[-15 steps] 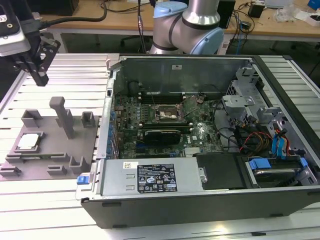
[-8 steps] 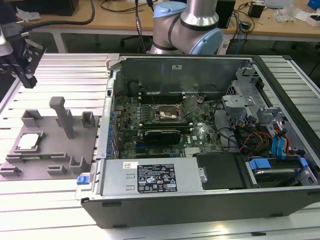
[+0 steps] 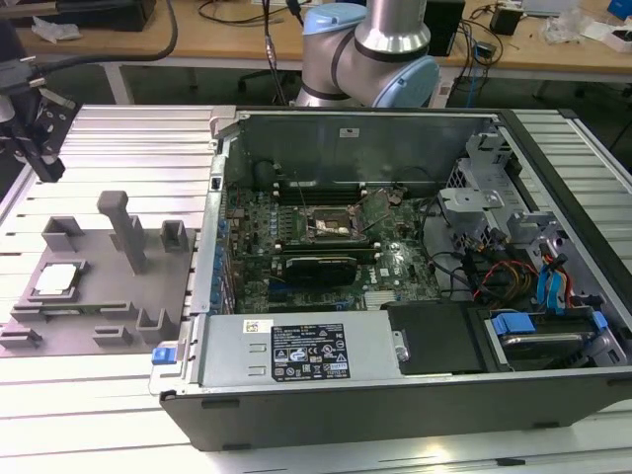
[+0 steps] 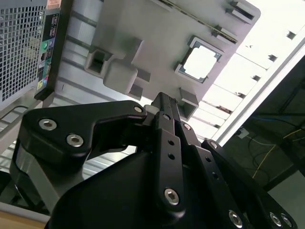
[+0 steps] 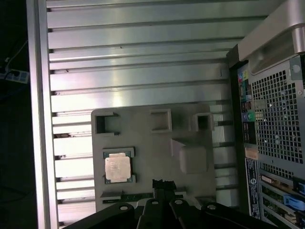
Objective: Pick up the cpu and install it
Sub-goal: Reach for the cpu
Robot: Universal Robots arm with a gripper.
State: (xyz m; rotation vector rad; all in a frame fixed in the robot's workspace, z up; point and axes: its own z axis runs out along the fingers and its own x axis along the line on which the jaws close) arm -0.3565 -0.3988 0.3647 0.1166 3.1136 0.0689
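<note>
Silvery-grey and flat, the cpu (image 3: pixel 56 279) sits in its pocket on the grey moulded tray (image 3: pixel 99 296), at nine o'clock of the open computer case (image 3: pixel 395 365) on the ribbed metal counter (image 3: pixel 128 148); the black fingers (image 3: pixel 41 158) hang above the tray at about twelve o'clock of the chip, apart from it, and they look drawn together with nothing between them.

To my eye this is the reach for the chip; it wants the fingers spread wide before they get low, centred over the cpu, square to its pale edges, and kept off the tall post (image 3: pixel 123 227) at two o'clock.

From the exterior view I can see the socket (image 3: pixel 331 225), well apart at three o'clock; the first wrist view instead gives the chip (image 5: pixel 117 168) face-on beside the fingertips (image 5: pixel 163 185).
</note>
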